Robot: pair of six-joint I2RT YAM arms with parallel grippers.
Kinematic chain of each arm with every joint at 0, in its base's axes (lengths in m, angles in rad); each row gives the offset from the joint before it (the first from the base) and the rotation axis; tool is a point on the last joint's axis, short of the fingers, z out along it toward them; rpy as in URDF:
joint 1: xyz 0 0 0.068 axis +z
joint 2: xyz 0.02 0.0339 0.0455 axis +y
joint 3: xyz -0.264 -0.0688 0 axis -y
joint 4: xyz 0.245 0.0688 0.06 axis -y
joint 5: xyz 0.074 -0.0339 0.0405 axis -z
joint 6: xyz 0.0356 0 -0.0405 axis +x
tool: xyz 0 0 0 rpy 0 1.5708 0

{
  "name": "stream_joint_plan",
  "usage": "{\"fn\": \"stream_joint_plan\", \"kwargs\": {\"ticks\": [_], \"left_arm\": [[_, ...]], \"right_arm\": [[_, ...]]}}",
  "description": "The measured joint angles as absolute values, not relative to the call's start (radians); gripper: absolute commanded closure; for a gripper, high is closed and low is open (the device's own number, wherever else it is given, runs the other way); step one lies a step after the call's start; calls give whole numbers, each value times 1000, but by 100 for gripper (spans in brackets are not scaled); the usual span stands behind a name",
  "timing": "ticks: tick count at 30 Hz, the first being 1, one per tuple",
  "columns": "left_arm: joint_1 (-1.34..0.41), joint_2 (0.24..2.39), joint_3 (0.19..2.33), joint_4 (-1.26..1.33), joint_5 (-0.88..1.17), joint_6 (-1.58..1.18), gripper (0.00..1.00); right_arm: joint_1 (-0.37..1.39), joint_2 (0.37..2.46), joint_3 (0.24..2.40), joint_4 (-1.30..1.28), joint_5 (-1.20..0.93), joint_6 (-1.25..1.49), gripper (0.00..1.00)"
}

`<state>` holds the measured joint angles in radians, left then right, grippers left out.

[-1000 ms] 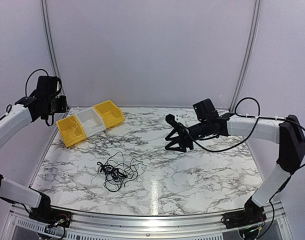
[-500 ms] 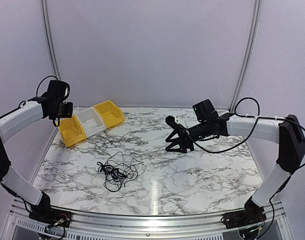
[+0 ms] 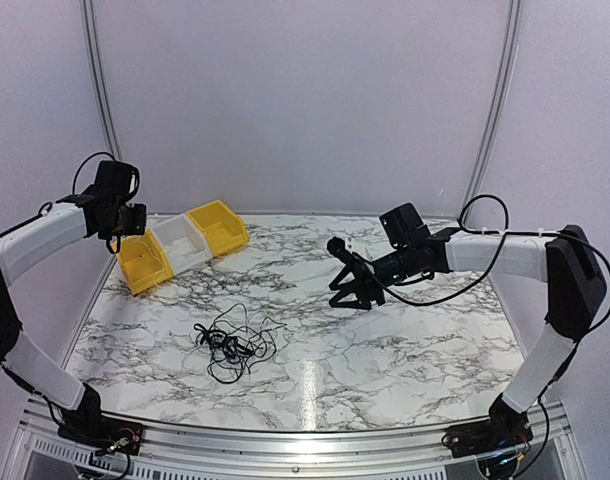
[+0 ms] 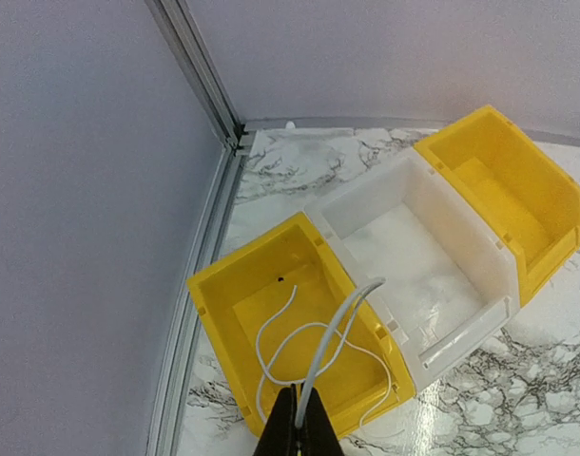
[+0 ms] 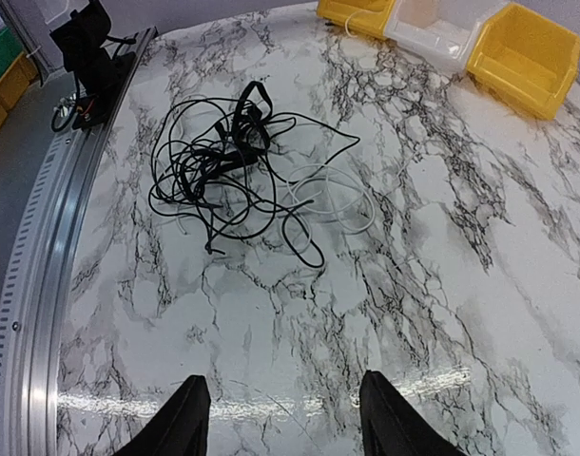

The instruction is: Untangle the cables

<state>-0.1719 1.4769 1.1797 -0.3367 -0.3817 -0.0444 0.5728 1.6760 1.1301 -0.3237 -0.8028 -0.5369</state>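
Now that the left gripper (image 4: pixel 297 407) has swung over the end yellow plastic bin (image 4: pixel 217 318), clenched on a thin pale cable (image 4: pixel 320 350) looping into it, one's nearly sorted — the thin black cable tangle (image 3: pixel 232 343) lies in front of that bin, empty open-jawed right gripper (image 5: pixel 280 416) creeping closer.

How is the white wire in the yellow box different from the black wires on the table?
The white wire is pinched by the left gripper and loops into the yellow box; the black wires lie unheld on the table. The white wire makes loose loops; the black wires are a knotted heap. Both are thin and bendy.
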Motion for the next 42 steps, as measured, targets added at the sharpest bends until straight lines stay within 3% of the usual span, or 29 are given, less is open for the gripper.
{"fn": "stream_joint_plan", "kwargs": {"ticks": [8,19,30,42], "left_arm": [[-171,1388,1315,-314,-488,20,100],[-169,1485,1198,-236,-564,87,100],[-138,1511,1160,-207,-479,60,100],[-110,1717,1195,-289,-375,-47,100]], "right_arm": [[573,1731,1139,-332,-802,-537,48],[574,1769,1149,-336,-778,-544,49],[574,1769,1149,-339,-772,-555,50],[578,1774,1149,-353,-764,-577,51]]}}
